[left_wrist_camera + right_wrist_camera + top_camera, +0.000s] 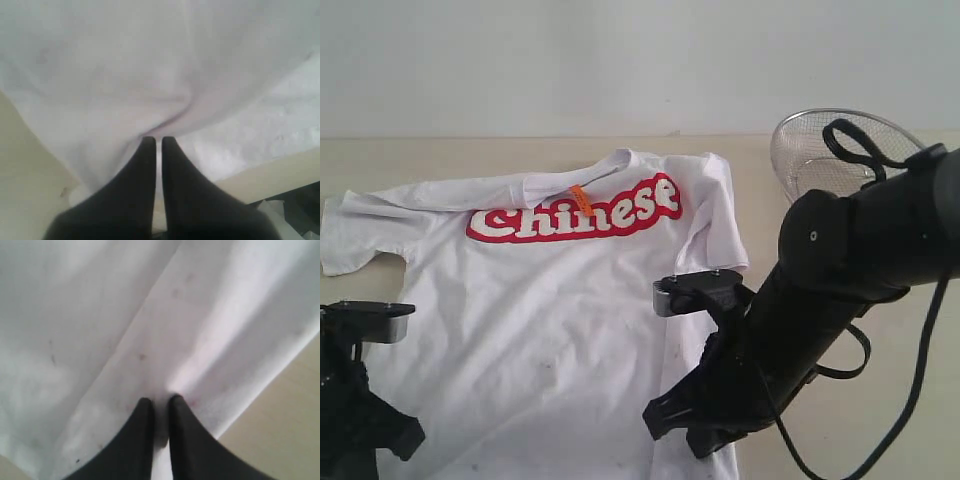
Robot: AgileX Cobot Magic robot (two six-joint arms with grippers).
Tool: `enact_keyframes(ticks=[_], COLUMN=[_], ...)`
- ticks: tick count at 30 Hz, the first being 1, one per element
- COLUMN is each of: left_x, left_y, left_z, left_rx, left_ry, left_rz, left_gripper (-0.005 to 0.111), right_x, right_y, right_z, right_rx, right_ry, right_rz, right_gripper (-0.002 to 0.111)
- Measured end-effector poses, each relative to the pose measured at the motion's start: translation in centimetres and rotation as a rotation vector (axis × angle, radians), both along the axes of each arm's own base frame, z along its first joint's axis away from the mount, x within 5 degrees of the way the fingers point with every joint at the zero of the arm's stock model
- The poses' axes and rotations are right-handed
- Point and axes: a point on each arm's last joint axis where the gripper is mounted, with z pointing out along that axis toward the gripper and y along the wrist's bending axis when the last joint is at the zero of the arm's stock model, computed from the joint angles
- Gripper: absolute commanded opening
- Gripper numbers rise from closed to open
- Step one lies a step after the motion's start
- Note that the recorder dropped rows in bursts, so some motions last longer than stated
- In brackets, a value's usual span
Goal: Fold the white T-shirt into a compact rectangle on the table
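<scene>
- White cotton of the white T-shirt point(550, 300) lies spread face up on the table point(420, 155), collar at the far side and hem nearest the arms. The red lettering point(575, 215) reads upright across the chest.
- Left gripper point(156, 141): fingers pressed together at the hem corner on its side, a pucker of cloth caught at the tips.
- Right gripper point(160, 402): fingers drawn nearly together on the opposite hem edge, fabric pinched between them, creases running out from the tips.
- Step in hand, as judged: both lower corners are gripped and the first fold is not yet made, since the garment lies in one layer.
- Next move calls for lifting both corners evenly and carrying the hem toward the collar, with equal tension so the cloth does not skew.
- Risk: the far sleeve beside the wire-mesh basket point(810, 150) is already rumpled and may fold unevenly.
</scene>
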Motion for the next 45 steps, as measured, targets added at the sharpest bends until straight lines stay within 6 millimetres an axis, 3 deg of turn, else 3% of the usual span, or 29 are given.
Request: enact_keyframes(ticks=[12,27,36,43,45], left_x=[0.3,0.8,0.7,0.7,0.7], left_y=[-1.9,-1.7,-1.6,-1.5,-1.5], left_z=[0.4,-2.8,-2.9,-2.9,-2.9], left_rx=[-0.228,-0.176,-0.150,-0.140,-0.140], left_ry=[-0.039,0.036,0.055,0.058,0.060], left_rz=[-0.010,-0.016,0.003,0.007,0.009], left_gripper=[0.005,0.005,0.005,0.005,0.005], right_x=[0.1,-0.3,-0.2,-0.3,-0.4], right_y=[0.0,-0.5,-2.5,-3.1,-3.2], right_z=[-0.1,2.3,1.8,1.9,2.9], right_rx=[-0.002,-0.007,-0.239,-0.298,-0.281], right_ry=[-0.003,-0.057,-0.063,-0.059,-0.098], right_rz=[-0.001,-0.010,-0.035,-0.029,-0.038], right_gripper=[0.000,0.000,0.000,0.000,0.000])
